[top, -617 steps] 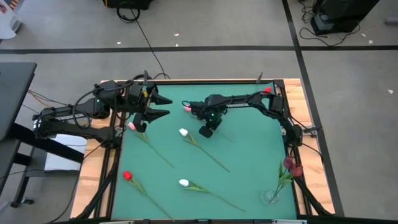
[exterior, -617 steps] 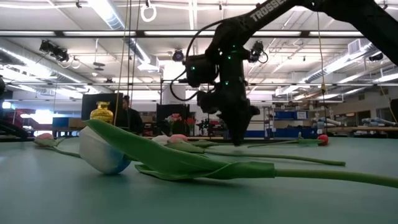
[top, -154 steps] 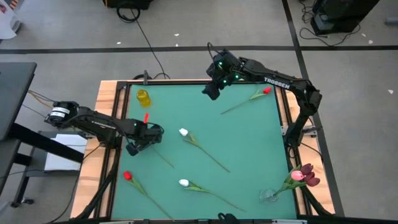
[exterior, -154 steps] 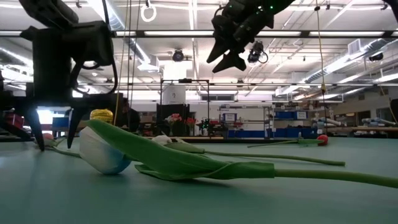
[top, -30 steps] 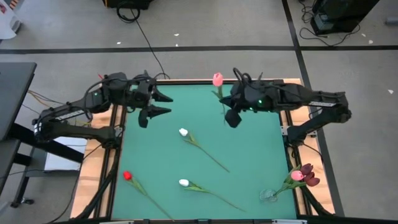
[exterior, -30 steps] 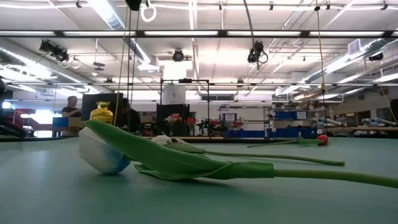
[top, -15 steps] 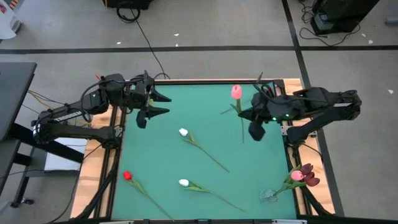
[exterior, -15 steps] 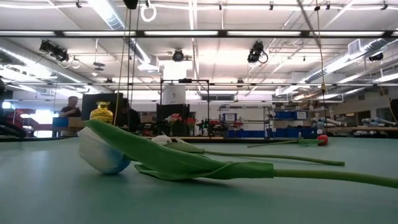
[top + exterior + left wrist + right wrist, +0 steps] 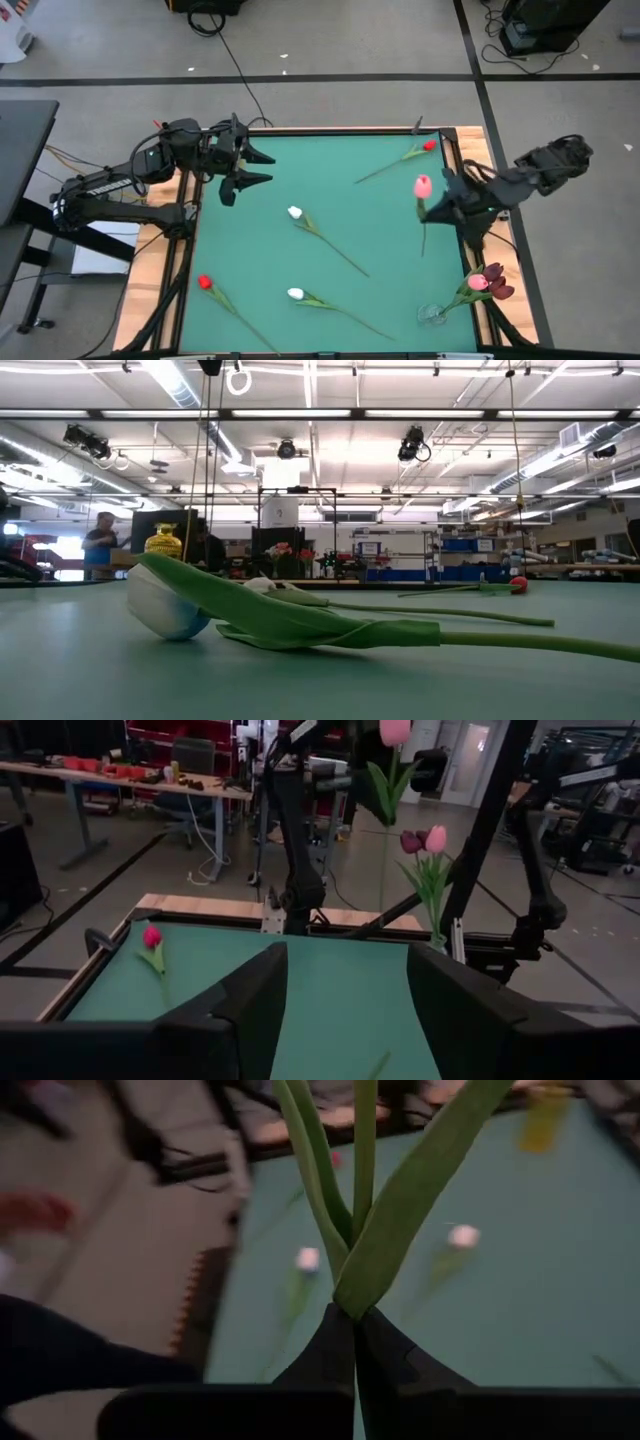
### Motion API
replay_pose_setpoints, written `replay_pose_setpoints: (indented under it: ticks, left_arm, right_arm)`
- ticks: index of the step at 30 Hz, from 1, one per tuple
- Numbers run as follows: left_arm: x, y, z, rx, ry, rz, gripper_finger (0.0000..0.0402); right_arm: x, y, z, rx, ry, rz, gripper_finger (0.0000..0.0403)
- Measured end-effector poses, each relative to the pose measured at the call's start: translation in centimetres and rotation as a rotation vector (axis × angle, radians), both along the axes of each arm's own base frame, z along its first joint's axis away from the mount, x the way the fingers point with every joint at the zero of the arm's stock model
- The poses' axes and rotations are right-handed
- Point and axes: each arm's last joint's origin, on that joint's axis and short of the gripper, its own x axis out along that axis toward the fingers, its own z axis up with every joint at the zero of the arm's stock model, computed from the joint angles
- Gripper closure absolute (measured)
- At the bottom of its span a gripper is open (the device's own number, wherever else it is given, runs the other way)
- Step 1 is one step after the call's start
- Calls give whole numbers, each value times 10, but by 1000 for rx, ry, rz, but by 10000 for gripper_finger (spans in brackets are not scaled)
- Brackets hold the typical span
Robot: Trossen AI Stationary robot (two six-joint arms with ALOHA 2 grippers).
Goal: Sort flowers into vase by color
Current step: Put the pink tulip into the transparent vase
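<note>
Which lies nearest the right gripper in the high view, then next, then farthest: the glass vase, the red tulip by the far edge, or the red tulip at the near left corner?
From the right gripper, jaws shut on the pink tulip:
1. Red artificial tulip by the far edge, far right corner.
2. Clear glass vase, near right corner; fairly close to the first.
3. Red artificial tulip, near left corner, clearly farthest.

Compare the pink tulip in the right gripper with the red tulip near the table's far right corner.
The pink tulip is held up off the table, its stem pinched in the shut right gripper; the red tulip lies flat on the green table, untouched. The pink tulip's head is pale pink, while the red tulip's is bright red. Both have a thin green stem with leaves.
</note>
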Motion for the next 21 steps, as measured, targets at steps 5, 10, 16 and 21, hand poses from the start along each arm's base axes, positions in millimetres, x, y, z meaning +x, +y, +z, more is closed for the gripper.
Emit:
replay_pose_setpoints:
  ticks: [5,10,16,21]
  left_arm:
    - [0,0,0,0,0,0,189]
    - [0,0,0,0,0,0,189]
    - [0,0,0,0,0,0,189]
    - [0,0,0,0,0,-1,189]
  right_arm:
    - [-25,-1,-14,130,-141,146,401]
    - [-31,8,-25,185,-138,337,401]
    - [-19,35,-37,171,-154,490,401]
    - [-11,50,-50,159,-151,523,401]
